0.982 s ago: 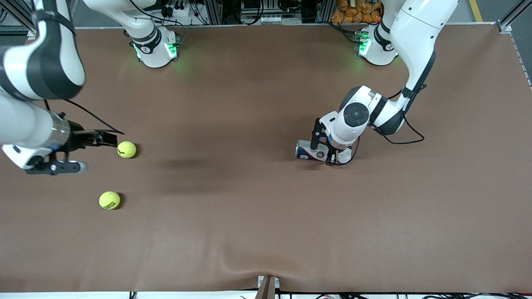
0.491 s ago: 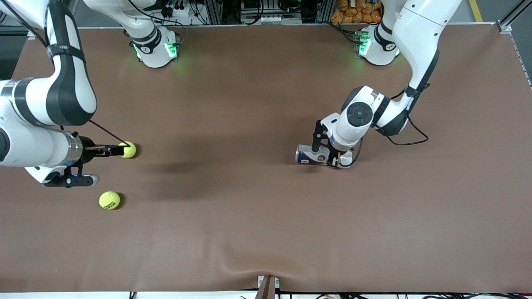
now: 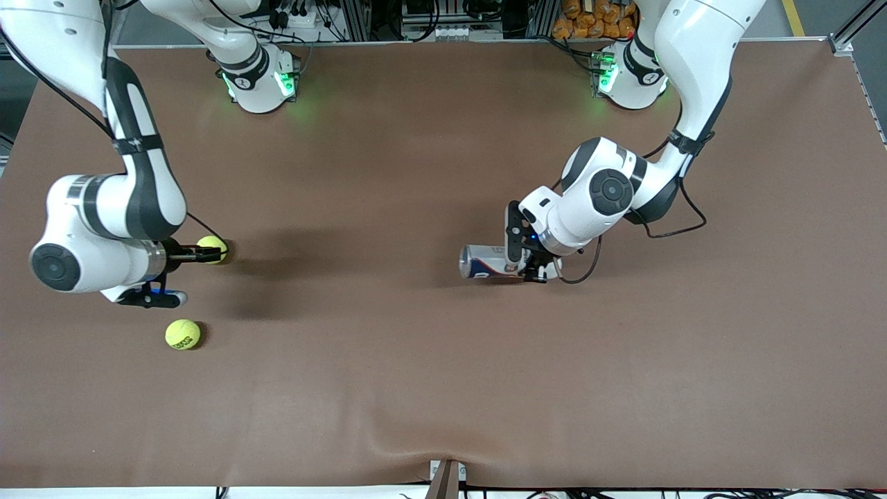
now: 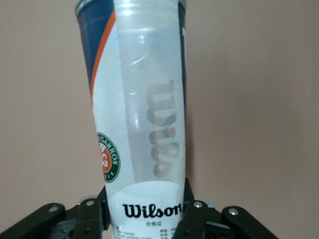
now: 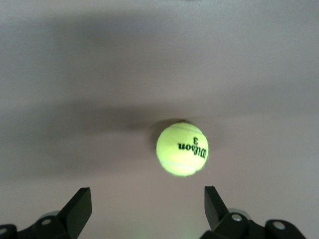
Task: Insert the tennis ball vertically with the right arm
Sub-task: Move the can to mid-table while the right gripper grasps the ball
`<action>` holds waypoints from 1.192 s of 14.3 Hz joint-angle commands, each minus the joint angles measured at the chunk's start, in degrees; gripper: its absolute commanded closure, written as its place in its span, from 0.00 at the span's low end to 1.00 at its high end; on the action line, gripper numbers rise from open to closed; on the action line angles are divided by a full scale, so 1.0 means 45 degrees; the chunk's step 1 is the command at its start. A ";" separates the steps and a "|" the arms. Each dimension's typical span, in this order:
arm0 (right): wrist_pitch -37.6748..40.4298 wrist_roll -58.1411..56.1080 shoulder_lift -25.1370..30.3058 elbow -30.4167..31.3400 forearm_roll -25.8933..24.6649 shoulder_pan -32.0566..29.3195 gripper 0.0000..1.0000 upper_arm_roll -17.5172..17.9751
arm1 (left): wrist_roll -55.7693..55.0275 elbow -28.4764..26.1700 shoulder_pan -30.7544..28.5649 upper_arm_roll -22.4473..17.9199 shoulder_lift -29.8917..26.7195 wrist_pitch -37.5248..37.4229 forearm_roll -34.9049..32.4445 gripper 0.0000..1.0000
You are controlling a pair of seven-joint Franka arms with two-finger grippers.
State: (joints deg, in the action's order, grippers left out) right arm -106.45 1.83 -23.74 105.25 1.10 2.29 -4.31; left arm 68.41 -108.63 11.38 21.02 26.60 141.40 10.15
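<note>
Hidden in the front view behind the left gripper: part of the ball tube (image 3: 485,262). Cut off by the picture's edges in the left wrist view: the tube's open mouth and its base, with small print under the Wilson logo too small to read. Partly covered in the front view by the right gripper (image 3: 201,255): the ball (image 3: 211,249) farther from the front camera. Cropped in the right wrist view: the lower parts of both fingers (image 5: 79,209). Too small to read from the front: the print on the second ball (image 3: 182,334).
</note>
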 commanded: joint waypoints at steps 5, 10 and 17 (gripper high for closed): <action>-0.3450 -0.0016 0.0412 0.2430 -0.0673 -0.0586 0.00 0.0098 | 0.3191 0.1929 0.0010 0.0172 0.0904 -0.0309 0.6331 0.45; -0.3824 -0.0017 0.0334 0.2801 -0.0693 -0.0800 0.00 0.0098 | 0.7929 0.2888 -0.0106 0.0192 0.2328 -0.0309 1.0952 0.43; -0.5759 0.0023 0.0022 0.3956 -0.0654 -0.0977 0.00 0.0118 | 1.4407 0.3807 0.0558 0.0211 0.4557 -0.1556 1.8875 0.41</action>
State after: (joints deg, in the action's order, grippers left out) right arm -131.44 1.83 -23.98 122.23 -1.24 -1.25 -4.35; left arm 131.83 -94.30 13.36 21.68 45.29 136.82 91.81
